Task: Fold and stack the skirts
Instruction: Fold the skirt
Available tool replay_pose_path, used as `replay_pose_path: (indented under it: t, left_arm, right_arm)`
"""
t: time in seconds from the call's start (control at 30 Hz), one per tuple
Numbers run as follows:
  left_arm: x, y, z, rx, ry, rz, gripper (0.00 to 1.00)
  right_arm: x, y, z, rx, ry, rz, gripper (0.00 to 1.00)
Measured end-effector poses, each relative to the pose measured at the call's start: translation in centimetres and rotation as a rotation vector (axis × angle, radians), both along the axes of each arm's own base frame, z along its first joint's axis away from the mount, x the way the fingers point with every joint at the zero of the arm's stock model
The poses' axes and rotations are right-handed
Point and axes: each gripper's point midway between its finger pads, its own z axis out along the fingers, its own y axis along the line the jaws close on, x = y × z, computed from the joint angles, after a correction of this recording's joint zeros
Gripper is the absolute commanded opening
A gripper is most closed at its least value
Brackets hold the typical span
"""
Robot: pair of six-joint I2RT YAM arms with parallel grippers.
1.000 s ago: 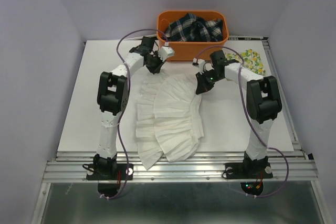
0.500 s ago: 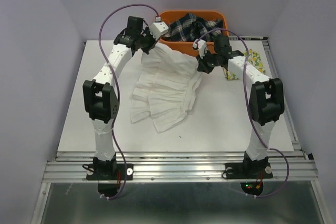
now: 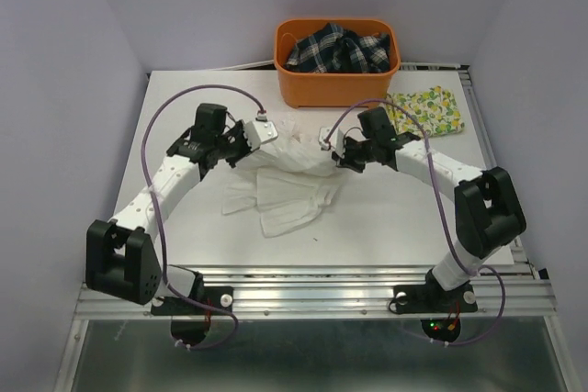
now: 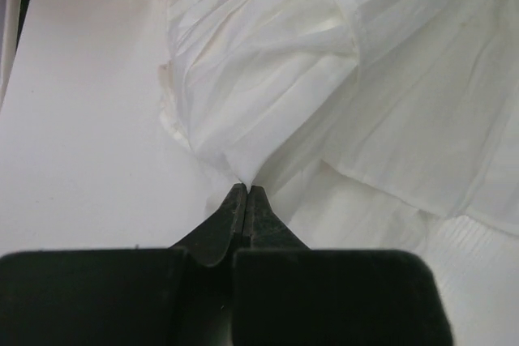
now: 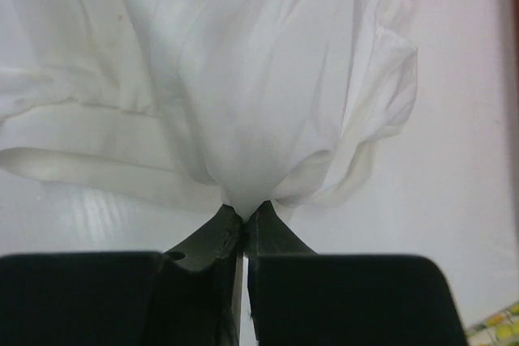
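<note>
Two grippers hold one garment at this moment, so you work with a shared grip. The left gripper (image 4: 246, 192) has its jaws pressed together on a pinch of the white skirt (image 3: 287, 192), and the right gripper (image 5: 243, 212) is closed in the same way on another pinch of the same cloth. In each wrist view the fabric comes out directly from the fingertips, with no gap between the jaws.

Seen from the top camera, the two pinch points lie on a line from 9 o'clock to 3 o'clock, near the middle of the table (image 3: 413, 213). The left gripper is at the 9 o'clock end and the right one at the 3 o'clock end. The held edge sags between them and is bunched. The rest of the white skirt spreads on the table toward 6 and 7 o'clock from the jaws, with its pleated hem nearest to the arm bases.

This is the relation that matters: the free cloth lies on the 6 o'clock side of both grippers, and the long axis of the held edge goes across. I judge that the fold is in progress and that the two hands must travel together, otherwise the edge twists.

The lemon skirt (image 3: 427, 109) lies flat at about 2 o'clock, well apart from the white one and nearer to the right arm. The orange basket (image 3: 312, 89) with a checked cloth (image 3: 335, 50) stands at 12 o'clock.
</note>
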Motion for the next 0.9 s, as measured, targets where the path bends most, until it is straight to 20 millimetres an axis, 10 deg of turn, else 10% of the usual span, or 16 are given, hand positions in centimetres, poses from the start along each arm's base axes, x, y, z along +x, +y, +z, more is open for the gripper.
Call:
replay_pose_path:
  t: [0.3, 0.43, 0.5, 0.63, 0.9]
  left_arm:
    - [-6.7, 3.3, -10.6, 0.158, 0.071, -0.058, 0.0]
    - [-7.4, 3.5, -11.8, 0.169, 0.077, -0.073, 0.12]
    - [-7.3, 3.4, -11.6, 0.165, 0.064, -0.074, 0.35]
    - [-7.2, 3.3, -10.0, 0.139, 0.024, -0.058, 0.48]
    - [-7.5, 2.0, 0.1, 0.01, -0.157, -0.072, 0.86]
  right_arm:
    - [-5.8, 2.8, -5.2, -0.111, 0.045, 0.129, 0.29]
    - [-5.9, 3.0, -4.9, -0.108, 0.046, 0.109, 0.7]
    - [-5.8, 2.8, -4.3, -0.103, 0.042, 0.088, 0.72]
    - [-5.6, 2.4, -2.0, -0.066, 0.033, -0.009, 0.73]
    - [-5.2, 0.7, 3.2, 0.134, 0.184, -0.31, 0.72]
